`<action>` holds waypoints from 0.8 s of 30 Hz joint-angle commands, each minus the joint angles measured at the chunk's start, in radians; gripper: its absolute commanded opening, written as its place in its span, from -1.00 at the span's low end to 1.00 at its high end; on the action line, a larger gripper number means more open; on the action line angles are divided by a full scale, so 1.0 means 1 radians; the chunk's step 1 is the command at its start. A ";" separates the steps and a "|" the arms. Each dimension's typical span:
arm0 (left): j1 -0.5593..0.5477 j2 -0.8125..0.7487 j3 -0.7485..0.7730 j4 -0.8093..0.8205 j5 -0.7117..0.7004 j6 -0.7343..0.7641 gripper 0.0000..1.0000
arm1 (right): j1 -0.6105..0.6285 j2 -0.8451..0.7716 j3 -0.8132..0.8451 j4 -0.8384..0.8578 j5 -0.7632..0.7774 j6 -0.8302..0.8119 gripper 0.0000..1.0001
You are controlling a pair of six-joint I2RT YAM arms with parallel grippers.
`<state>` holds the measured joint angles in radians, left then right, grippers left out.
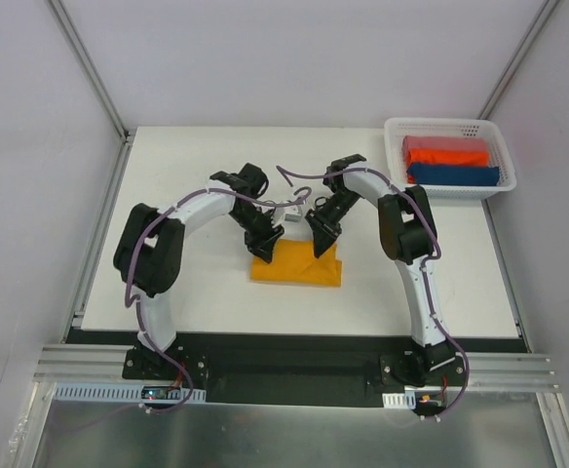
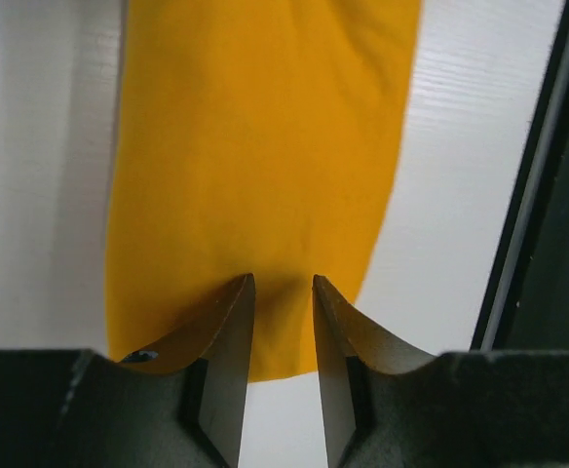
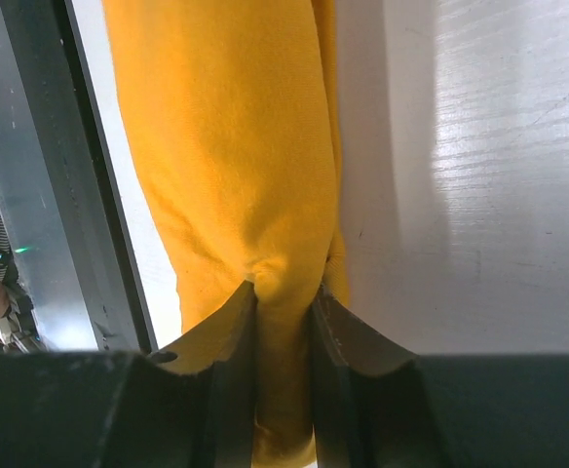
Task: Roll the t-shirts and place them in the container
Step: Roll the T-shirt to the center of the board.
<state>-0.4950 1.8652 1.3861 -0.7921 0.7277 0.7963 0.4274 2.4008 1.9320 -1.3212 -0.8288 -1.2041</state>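
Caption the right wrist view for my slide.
Right gripper pinching a fold of the orange t-shirt on the white table.

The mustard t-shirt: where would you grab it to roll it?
Pinch the mustard t-shirt at its far edge, near both corners, coming from above: it lies flat, folded, so only edges offer loose cloth. The right gripper pinches there.
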 commanded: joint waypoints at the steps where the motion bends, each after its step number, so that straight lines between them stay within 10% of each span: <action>1: 0.013 0.104 0.056 0.076 -0.024 -0.098 -0.42 | 0.002 0.004 0.007 -0.148 0.051 -0.002 -0.47; 6: 0.019 0.135 0.053 0.093 0.013 -0.210 -0.45 | -0.010 -0.009 -0.005 -0.124 0.043 0.020 -0.13; 7: 0.016 0.143 0.048 0.094 0.006 -0.230 -0.45 | -0.018 -0.015 -0.007 -0.119 0.037 0.021 0.76; 8: 0.018 0.150 0.050 0.093 0.001 -0.235 -0.45 | -0.024 -0.025 -0.008 -0.113 0.017 0.026 0.92; 15: 0.018 0.146 0.056 0.091 -0.017 -0.241 -0.46 | -0.133 -0.360 -0.076 0.011 0.089 0.130 0.92; 22: 0.018 0.124 0.057 0.090 0.041 -0.267 -0.45 | -0.154 -1.185 -0.795 1.096 0.361 0.457 0.92; 24: 0.018 0.129 0.067 0.085 0.042 -0.278 -0.45 | -0.147 -1.224 -0.822 1.088 0.329 0.676 0.92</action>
<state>-0.4828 2.0060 1.4181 -0.6937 0.7319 0.5495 0.2535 1.2888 1.2236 -0.6106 -0.5323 -0.8555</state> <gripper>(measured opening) 0.274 0.958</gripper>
